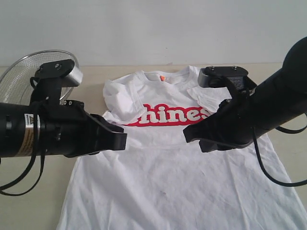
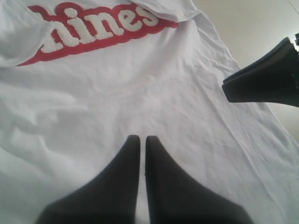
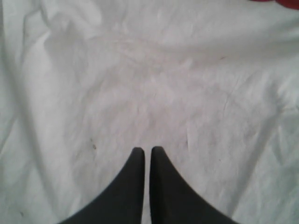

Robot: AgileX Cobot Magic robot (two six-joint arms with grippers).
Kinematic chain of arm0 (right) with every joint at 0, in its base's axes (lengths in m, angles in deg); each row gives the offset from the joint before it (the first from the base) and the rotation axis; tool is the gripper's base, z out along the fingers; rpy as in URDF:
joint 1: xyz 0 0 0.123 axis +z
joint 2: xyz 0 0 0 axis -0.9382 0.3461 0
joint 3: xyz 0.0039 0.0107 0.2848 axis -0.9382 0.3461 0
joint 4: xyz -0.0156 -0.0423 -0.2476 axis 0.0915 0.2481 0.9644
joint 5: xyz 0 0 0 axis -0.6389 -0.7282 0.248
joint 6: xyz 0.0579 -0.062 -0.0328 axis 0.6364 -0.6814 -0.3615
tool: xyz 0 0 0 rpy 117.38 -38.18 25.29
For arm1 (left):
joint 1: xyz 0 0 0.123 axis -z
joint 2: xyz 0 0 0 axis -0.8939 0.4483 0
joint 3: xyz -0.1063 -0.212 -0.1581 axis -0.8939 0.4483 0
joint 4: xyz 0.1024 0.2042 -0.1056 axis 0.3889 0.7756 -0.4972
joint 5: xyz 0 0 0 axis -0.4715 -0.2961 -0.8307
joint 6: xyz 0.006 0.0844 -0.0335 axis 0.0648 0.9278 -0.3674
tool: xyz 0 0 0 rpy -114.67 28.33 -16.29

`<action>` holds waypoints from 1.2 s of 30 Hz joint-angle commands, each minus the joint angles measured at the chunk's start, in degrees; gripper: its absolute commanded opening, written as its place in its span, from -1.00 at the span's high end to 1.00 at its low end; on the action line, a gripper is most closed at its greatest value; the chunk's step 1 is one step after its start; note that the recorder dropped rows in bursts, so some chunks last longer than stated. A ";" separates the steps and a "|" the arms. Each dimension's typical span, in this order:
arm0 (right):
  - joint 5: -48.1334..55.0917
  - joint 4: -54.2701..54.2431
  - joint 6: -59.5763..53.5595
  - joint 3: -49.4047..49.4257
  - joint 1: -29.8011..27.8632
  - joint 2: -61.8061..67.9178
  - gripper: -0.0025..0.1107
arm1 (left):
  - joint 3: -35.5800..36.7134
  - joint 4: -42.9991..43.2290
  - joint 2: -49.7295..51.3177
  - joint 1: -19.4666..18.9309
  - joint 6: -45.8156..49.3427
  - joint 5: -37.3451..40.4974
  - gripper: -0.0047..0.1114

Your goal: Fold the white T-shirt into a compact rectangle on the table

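The wrinkled white short-sleeved cotton T-shirt (image 1: 172, 182) lies flat on the pale beige wood-grain bench (image 1: 33, 206), collar toward the far edge, hem toward the near edge, sleeves apparently tucked inward. The left arm's black fingers (image 2: 126, 177) and the right arm's black fingers (image 3: 161, 182) are pressed together, pinching nothing. They hang over the shirt's middle, just hemward of the red-outlined lettering (image 1: 172, 116), seemingly clear of the cloth. Likely next: a body fold. Spread both pairs before descending, pinch matching edge points, and lift evenly so the layers align.
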 commanded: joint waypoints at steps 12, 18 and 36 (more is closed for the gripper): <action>-0.69 -0.07 -0.16 0.01 0.17 -0.88 0.96 | 2.94 0.09 -1.10 6.26 5.60 19.99 0.84; -0.69 -0.07 -0.16 0.01 0.17 -0.88 0.96 | 2.94 0.09 -1.10 6.26 5.63 7.07 0.84; -0.69 -0.07 -0.16 0.01 0.17 -0.88 0.96 | 6.88 -58.69 -1.10 6.26 65.66 -5.19 0.84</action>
